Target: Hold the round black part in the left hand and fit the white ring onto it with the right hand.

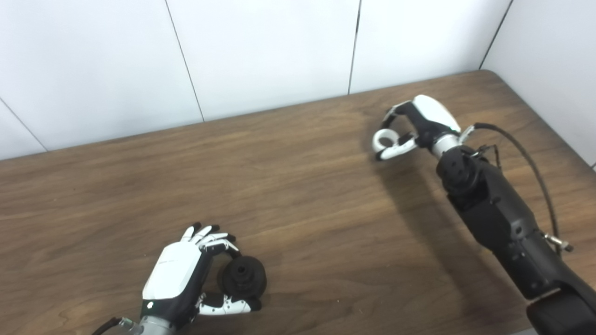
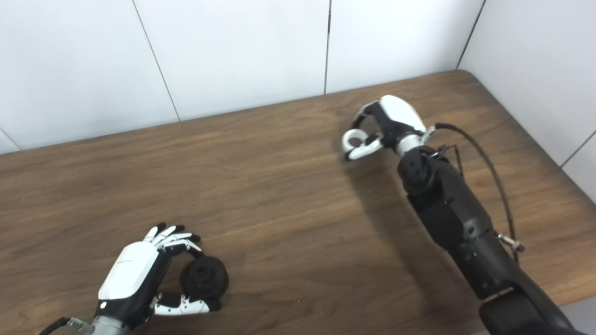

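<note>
Two cameras sat side by side at head height, both looking steeply down and forward across a brown wooden table [image 1: 298, 186] toward white wall panels [image 1: 260, 51] at the back. Both stood at middling distance, taking in most of the tabletop. The right eye view sat slightly to the right, so everything appeared shifted leftward in it. Both shared the table, the wall and both arms, which entered from the bottom edge.
</note>
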Available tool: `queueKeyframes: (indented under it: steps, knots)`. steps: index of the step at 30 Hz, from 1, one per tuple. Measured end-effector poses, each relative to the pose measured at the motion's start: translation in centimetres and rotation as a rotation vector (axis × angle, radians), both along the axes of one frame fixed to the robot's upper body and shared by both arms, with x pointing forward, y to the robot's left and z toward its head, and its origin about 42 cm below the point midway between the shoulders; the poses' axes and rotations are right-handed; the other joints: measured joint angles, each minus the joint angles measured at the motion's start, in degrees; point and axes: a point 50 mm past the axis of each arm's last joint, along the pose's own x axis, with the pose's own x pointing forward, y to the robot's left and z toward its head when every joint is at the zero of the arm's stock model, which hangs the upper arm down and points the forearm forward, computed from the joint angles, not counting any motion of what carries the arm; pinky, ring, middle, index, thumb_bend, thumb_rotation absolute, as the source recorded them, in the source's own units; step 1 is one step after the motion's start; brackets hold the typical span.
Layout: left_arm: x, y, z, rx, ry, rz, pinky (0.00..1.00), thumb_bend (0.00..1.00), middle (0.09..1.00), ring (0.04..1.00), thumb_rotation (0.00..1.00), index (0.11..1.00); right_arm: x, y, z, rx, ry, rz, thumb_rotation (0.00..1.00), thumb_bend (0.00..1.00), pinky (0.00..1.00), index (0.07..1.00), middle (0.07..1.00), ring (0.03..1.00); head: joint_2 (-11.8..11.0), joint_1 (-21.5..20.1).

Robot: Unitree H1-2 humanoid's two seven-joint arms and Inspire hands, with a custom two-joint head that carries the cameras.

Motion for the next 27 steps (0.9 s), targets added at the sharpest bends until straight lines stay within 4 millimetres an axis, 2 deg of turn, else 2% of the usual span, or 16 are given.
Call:
queueKeyframes:
  steps: [3,7,11,22,27]
  knots:
    - [0.0,-0.3,0.0,-0.001,0.002,0.005,1.0,0.52,0.785,0.914,0.05,0.483,-0.7,1.7,1.2,-0.011,-0.02,0.077,0.13,0.52,0.83,0.485,0.816,0.923,0.0,1.2]
    - [-0.1,-0.8,-0.1,0.0,0.002,0.004,1.0,0.52,0.789,0.922,0.05,0.484,-2.6,4.7,3.1,-0.017,-0.047,0.206,0.13,0.52,0.82,0.485,0.816,0.915,0.2,3.9]
    - [-0.1,-1.4,-0.1,-0.002,0.005,0.012,1.0,0.52,0.791,0.929,0.05,0.484,-4.3,7.3,4.3,0.011,-0.03,0.319,0.13,0.52,0.84,0.485,0.835,0.931,0.4,6.2]
    - [-0.2,-3.4,0.0,-0.002,0.008,0.044,1.0,0.52,0.792,0.927,0.06,0.485,-7.2,10.6,5.7,0.041,0.021,0.504,0.14,0.52,0.85,0.485,0.836,0.943,1.0,12.9]
    - [-0.1,-4.1,0.0,0.0,0.004,0.043,1.0,0.52,0.789,0.926,0.06,0.485,-8.5,13.3,5.8,0.077,0.047,0.611,0.14,0.52,0.86,0.484,0.836,0.955,1.1,14.1]
